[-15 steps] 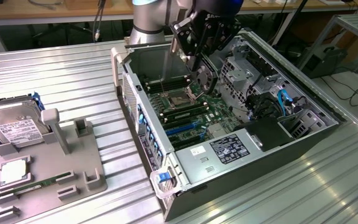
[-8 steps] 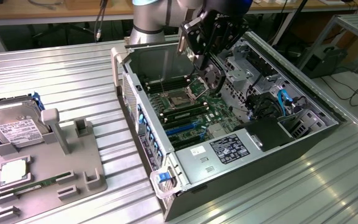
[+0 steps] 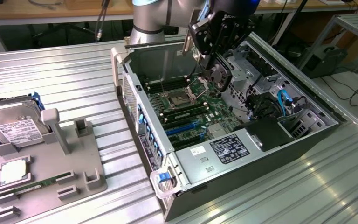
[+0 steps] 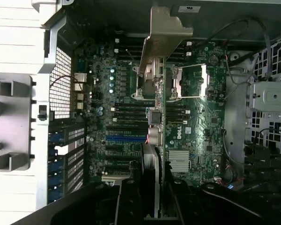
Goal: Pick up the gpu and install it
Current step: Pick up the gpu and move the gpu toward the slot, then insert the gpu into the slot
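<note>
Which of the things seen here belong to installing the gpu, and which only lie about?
For the job:
- gpu, held in the claw
- open computer case
- motherboard

Lying about:
- hard drive
- memory stick
- square chip
- grey holder tray

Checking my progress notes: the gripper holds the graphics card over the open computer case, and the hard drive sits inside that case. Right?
Not quite. The hard drive lies outside the computer case, on the grey holder at the exterior view's left, as the exterior view shows. The rest stands: the gripper holds the graphics card over the open case.
</note>
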`<action>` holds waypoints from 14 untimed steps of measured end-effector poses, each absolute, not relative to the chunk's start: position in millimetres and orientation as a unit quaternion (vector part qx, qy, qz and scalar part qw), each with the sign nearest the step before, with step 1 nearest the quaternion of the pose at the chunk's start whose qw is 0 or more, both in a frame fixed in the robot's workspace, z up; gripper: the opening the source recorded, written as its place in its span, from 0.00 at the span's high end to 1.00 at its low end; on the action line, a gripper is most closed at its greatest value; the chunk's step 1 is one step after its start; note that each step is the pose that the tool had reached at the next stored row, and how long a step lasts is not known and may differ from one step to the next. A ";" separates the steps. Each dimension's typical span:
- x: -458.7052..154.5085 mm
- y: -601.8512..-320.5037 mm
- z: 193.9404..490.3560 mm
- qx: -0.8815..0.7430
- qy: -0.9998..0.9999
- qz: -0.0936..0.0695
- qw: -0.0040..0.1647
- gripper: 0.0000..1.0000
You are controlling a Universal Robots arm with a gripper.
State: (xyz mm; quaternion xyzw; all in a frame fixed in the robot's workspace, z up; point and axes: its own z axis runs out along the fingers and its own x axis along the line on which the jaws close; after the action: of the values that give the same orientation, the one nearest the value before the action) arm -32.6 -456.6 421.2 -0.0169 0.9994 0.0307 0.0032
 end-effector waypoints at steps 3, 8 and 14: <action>-30.3 -456.6 421.0 -0.017 0.999 0.031 0.004 0.73; -30.3 -456.6 420.9 -0.017 0.999 0.031 0.004 0.73; -30.3 -456.6 420.9 -0.017 0.999 0.031 0.004 0.73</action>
State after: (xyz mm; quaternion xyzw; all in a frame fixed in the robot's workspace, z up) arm -30.3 -456.6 420.9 -0.0170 0.9994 0.0307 0.0036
